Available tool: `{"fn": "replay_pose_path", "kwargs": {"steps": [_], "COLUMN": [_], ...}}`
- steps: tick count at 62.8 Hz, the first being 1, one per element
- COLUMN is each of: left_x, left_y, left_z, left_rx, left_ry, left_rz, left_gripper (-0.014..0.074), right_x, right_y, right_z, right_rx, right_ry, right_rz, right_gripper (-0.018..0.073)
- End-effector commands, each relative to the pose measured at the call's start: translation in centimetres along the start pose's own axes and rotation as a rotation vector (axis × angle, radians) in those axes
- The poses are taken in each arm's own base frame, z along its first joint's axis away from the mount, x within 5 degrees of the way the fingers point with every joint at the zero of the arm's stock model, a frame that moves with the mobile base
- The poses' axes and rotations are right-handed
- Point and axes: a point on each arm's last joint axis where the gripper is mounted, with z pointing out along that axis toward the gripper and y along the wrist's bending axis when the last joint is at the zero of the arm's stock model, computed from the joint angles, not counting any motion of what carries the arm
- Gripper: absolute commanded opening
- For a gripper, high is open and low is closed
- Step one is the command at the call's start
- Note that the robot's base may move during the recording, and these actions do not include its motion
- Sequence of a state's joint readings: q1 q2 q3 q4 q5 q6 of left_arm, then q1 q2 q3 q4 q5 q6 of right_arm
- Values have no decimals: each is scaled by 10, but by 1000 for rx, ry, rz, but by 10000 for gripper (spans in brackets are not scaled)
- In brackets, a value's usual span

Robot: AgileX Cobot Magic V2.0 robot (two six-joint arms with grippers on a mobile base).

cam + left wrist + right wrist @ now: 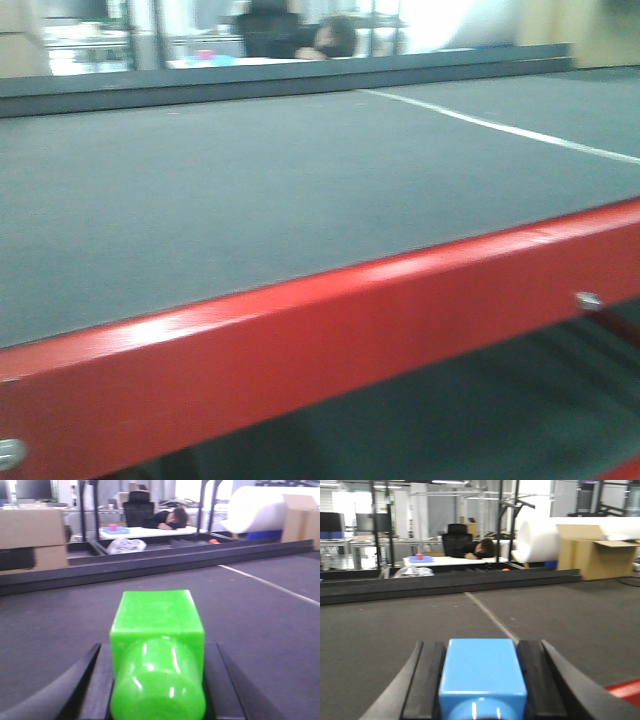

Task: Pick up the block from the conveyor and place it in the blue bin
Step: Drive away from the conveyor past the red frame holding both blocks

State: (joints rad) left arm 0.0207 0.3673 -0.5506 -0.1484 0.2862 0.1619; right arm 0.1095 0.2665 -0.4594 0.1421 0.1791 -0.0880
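Note:
The conveyor [280, 190] is a dark grey belt on a red frame [330, 340], with a white seam line [500, 125] across it. My left gripper [157, 680] is shut on a bright green block [157, 630], held just above the belt [60, 625]. A light blue block [481, 672] sits clamped between the black pads of my right gripper [481, 680], also over the belt [395, 625]. Neither gripper shows in the front view. The blue bin is out of view.
A dark raised rail [280, 78] runs along the belt's far edge. Beyond it stand a desk with a person slumped on it [477, 550], a large white roll [545, 537] and cardboard boxes [592, 550]. The red frame corner [625, 689] shows at lower right.

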Motion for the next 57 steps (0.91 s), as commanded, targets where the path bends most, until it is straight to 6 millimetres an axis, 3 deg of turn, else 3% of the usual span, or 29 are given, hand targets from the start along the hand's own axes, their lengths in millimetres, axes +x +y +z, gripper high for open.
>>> {"fn": "replay_pose_path", "kwargs": {"steps": [1,57], "left_x": [-1,-1], "left_y": [0,0], "left_z": [-1,-1], "left_rx": [3,3], "left_ry": [-20,-20], "left_rz": [2,2], "left_gripper": [-111,-111], "right_x": [-4,-4], "right_y": [0,0], "right_z": [-1,-1], "right_rx": [0,0], "right_ry": [-24,-24], "right_rz": [-16,-16], "right_gripper": [-162,-162]}}
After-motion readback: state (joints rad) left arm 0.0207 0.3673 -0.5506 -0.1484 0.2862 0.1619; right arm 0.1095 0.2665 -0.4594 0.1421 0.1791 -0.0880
